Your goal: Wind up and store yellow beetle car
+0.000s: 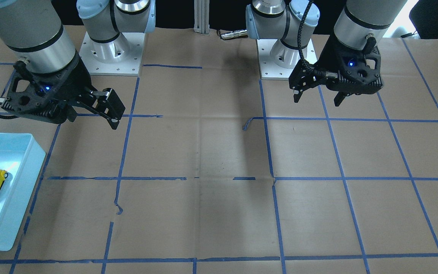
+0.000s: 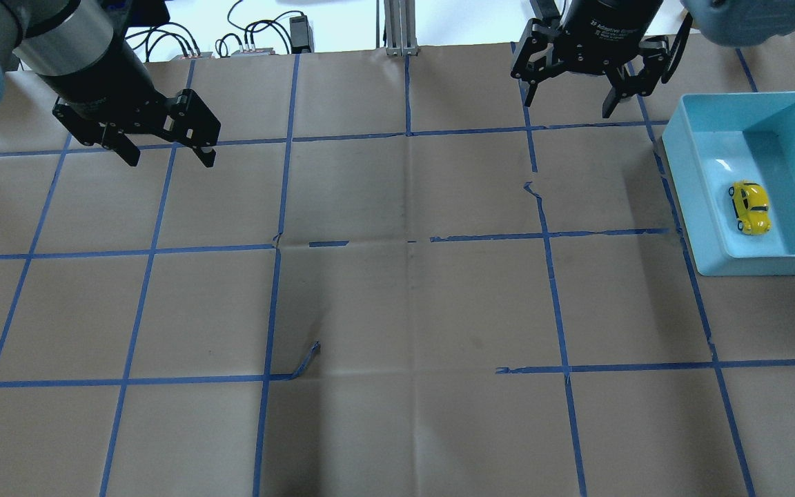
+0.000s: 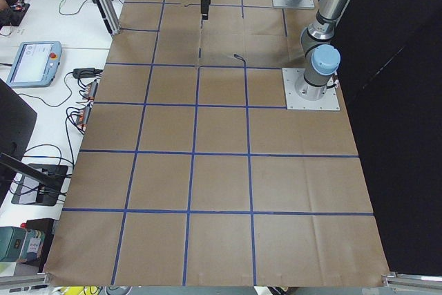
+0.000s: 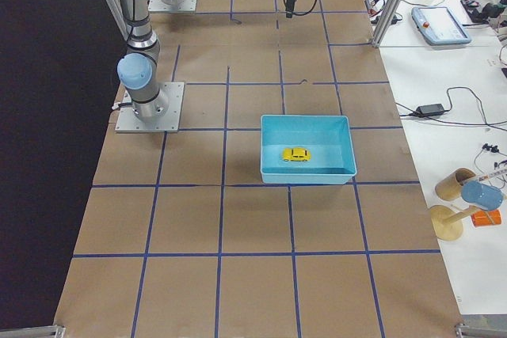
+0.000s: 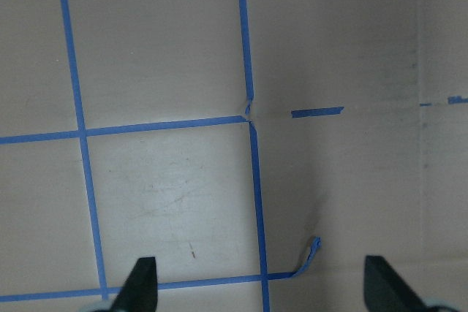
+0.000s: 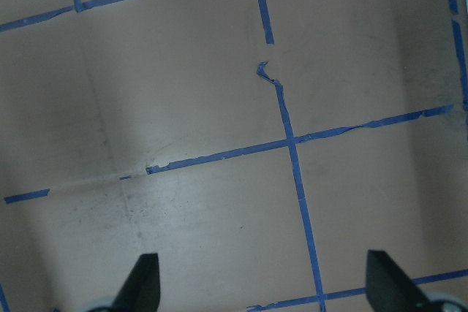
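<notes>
Lying in the blue bin (image 2: 749, 266), the yellow beetle car (image 2: 749, 207) is shown overhead, not by the wrist cameras, its long axis set roughly away from the robot. The left gripper (image 2: 170, 160) and right gripper (image 2: 568, 105) are held open.

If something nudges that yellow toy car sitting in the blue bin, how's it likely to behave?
The yellow beetle car sits on its wheels, so it would probably roll along its length rather than slide. Its rounded, glossy body looks hard and likely slippery to pinch. The walls of the blue bin should stop it.
</notes>
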Robot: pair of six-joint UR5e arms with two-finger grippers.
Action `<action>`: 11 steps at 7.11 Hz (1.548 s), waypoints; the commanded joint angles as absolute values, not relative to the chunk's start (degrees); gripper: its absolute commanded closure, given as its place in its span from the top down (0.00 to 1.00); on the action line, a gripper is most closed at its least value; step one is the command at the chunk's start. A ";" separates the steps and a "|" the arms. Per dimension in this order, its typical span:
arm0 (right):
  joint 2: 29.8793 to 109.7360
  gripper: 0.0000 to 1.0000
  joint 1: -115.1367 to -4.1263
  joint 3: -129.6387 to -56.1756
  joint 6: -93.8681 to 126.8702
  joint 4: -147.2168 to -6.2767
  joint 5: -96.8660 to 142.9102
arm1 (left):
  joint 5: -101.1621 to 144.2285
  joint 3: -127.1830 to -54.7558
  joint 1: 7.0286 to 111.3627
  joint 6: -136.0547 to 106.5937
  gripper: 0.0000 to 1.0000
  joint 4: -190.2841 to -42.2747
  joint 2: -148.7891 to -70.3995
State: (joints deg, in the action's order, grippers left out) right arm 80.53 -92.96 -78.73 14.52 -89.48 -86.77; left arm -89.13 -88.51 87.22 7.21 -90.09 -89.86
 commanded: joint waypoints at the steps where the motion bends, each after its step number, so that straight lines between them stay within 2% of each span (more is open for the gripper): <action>1: 79.37 1.00 -93.08 -78.66 14.50 -89.56 -86.49 | -89.03 -88.33 87.19 7.21 0.99 -90.09 -89.91; 11: 78.84 1.00 -93.69 -78.92 9.97 -89.65 -90.24 | -88.59 -88.07 86.75 7.30 0.99 -90.09 -89.83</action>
